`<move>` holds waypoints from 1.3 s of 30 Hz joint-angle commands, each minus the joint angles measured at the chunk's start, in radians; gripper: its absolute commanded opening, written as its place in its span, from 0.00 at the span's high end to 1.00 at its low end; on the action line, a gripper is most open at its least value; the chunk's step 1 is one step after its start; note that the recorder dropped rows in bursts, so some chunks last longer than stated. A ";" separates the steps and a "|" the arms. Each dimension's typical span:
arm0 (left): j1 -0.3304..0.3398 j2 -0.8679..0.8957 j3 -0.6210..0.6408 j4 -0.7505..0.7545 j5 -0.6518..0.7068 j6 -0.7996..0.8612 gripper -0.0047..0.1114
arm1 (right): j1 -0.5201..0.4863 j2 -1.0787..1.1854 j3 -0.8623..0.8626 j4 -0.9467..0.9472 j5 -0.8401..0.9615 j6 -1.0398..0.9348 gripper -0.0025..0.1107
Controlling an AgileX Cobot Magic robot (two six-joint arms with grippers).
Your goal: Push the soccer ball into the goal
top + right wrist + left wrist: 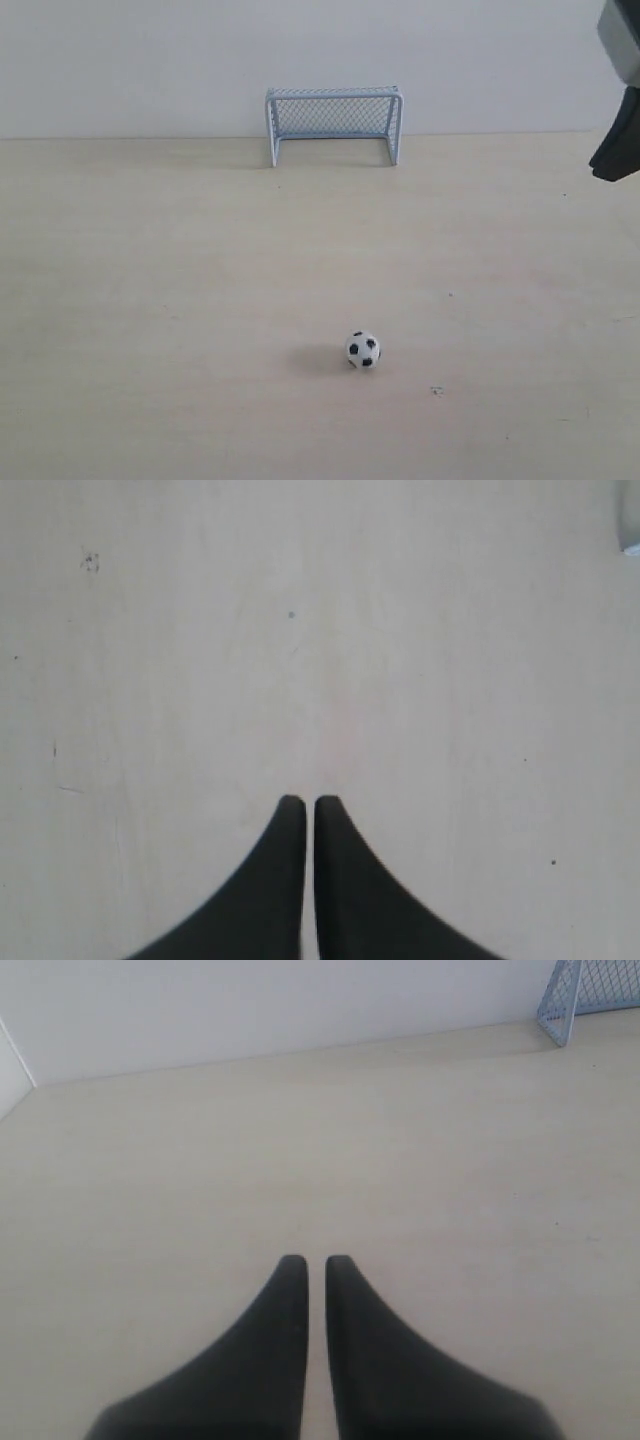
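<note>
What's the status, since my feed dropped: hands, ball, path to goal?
Left hand and right hand both shut, empty. Small white soccer ball with black patches sits on pale table, short of pale blue mesh goal. Nothing between them.

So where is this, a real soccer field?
No, probably an indoor robot test bench: a pale wooden tabletop against a plain white wall, a miniature blue-white mesh goal, a tiny black-and-white soccer ball, and a black left pincer and right pincer.

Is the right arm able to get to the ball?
Probably yes: nothing stands between the right pincer and the ball, which sits alone on the table.
</note>
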 commanded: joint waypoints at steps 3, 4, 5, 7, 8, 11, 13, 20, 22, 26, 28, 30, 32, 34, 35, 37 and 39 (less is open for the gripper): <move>-0.008 0.005 -0.004 0.000 -0.003 -0.009 0.91 | -0.083 -0.037 0.004 0.046 0.005 -0.010 0.98; -0.008 0.005 -0.004 0.000 -0.003 -0.009 0.91 | -0.097 -0.046 0.004 0.056 0.005 -0.008 0.98; -0.008 0.005 -0.004 0.000 -0.003 -0.009 0.91 | -0.109 -0.053 0.004 0.067 0.005 -0.008 0.98; -0.008 0.005 -0.004 0.000 -0.003 -0.009 0.91 | -0.130 -0.073 0.004 0.080 0.005 0.000 0.98; -0.008 0.005 -0.004 0.000 -0.003 -0.009 0.91 | -0.137 -0.084 0.004 0.082 0.005 0.006 0.98; -0.008 0.005 -0.004 0.000 -0.003 -0.009 0.91 | -0.159 -0.122 0.022 0.093 0.005 0.016 0.98; -0.008 0.005 -0.004 0.000 -0.003 -0.009 0.91 | -0.186 -0.160 0.060 0.146 0.005 0.024 0.98; -0.008 0.005 -0.004 0.000 -0.003 -0.009 0.91 | -0.194 -0.285 0.196 0.248 -0.006 0.125 0.98; -0.008 0.005 -0.004 0.000 -0.003 -0.009 0.91 | -0.194 -0.316 0.254 0.320 -0.008 0.137 0.98; -0.008 0.005 -0.004 0.000 -0.003 -0.009 0.91 | -0.194 -0.361 0.335 0.426 -0.020 0.173 0.98; -0.008 0.005 -0.004 0.000 -0.003 -0.009 0.91 | -0.194 -0.368 0.357 0.448 -0.023 0.182 0.98; -0.008 0.005 -0.004 0.000 -0.003 -0.009 0.91 | -0.194 -0.379 0.387 0.475 -0.039 0.185 0.98; -0.008 0.005 -0.004 0.000 -0.003 -0.009 0.91 | -0.194 -0.394 0.419 0.501 -0.068 0.190 0.98; -0.008 0.005 -0.004 0.000 -0.003 -0.009 0.91 | -0.194 -0.404 0.443 0.524 -0.096 0.194 0.98; -0.008 0.005 -0.004 0.000 -0.003 -0.009 0.91 | -0.194 -0.409 0.451 0.536 -0.110 0.198 0.98; -0.008 0.005 -0.004 0.000 -0.003 -0.009 0.91 | -0.194 -0.417 0.467 0.564 -0.124 0.200 0.98; -0.008 0.005 -0.004 0.000 -0.003 -0.009 0.91 | -0.194 -0.423 0.479 0.621 -0.122 0.218 0.98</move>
